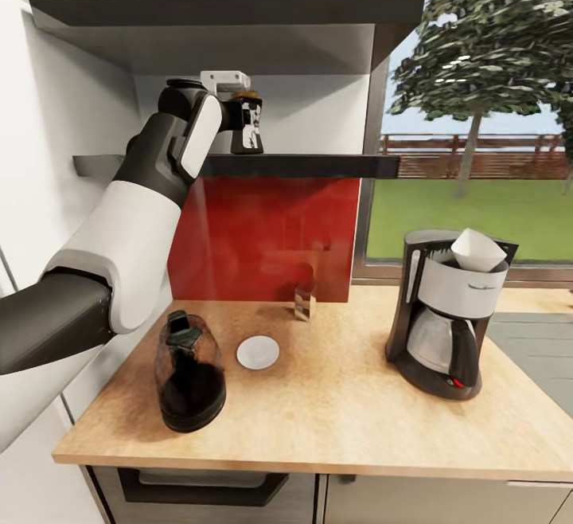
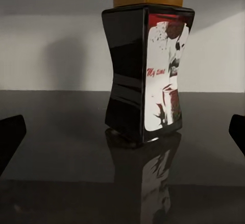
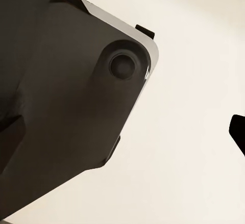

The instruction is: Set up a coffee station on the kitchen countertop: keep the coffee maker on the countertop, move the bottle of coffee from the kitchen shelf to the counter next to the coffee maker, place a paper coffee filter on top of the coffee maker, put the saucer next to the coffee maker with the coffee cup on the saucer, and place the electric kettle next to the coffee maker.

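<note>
Kitchen shelf carries the bottle of coffee, upright. Left gripper is raised level with it, fingers apart with the bottle ahead between them, untouched, aligned for a side grasp. Coffee maker stands on the countertop below.

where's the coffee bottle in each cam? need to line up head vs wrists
Head view: bottle of coffee stands on the dark kitchen shelf, upper centre-left, just beyond the left gripper.
Left wrist view: the bottle fills the centre, upright, gold lid on top, between the two fingertips at the frame edges, not touching them.
Right wrist view: I can't make it out here.
Shared landmark: the glossy dark shelf surface under the bottle.
</note>
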Tool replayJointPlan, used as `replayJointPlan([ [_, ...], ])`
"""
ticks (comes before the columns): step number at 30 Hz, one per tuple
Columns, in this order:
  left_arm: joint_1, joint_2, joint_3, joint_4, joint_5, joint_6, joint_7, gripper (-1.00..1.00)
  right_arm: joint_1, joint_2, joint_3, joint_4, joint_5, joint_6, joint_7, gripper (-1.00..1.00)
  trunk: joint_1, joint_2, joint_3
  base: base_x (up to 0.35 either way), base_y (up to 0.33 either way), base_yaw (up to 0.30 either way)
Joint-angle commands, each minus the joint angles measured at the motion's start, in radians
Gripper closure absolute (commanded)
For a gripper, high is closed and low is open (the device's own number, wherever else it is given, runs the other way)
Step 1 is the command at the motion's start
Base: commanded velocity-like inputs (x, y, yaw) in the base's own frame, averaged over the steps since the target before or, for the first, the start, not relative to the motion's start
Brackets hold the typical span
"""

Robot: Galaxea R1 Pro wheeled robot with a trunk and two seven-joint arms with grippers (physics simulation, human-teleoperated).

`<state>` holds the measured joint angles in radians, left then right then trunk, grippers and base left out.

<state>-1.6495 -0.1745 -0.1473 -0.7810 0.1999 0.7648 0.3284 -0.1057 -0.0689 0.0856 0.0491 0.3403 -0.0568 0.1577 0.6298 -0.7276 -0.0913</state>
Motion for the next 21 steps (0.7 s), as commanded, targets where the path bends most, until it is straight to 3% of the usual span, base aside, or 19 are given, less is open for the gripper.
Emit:
replayJointPlan([
  [1, -0.001, 0.0, -0.002, -0.001, 0.01, 0.002, 0.009, -1.0, -0.002, 0.0, 0.008, 0.003, -0.003, -0.006, 0.002, -1.0, 0.0, -0.001, -0.002, 0.029, 0.0, 0.0],
  [21, -0.001, 0.0, -0.002, -0.001, 0.011, 0.002, 0.009, -1.0, -0.001, 0.0, 0.008, 0.004, -0.003, -0.006, 0.002, -1.0, 0.0, -0.001, -0.002, 0.105, -0.054, 0.0],
])
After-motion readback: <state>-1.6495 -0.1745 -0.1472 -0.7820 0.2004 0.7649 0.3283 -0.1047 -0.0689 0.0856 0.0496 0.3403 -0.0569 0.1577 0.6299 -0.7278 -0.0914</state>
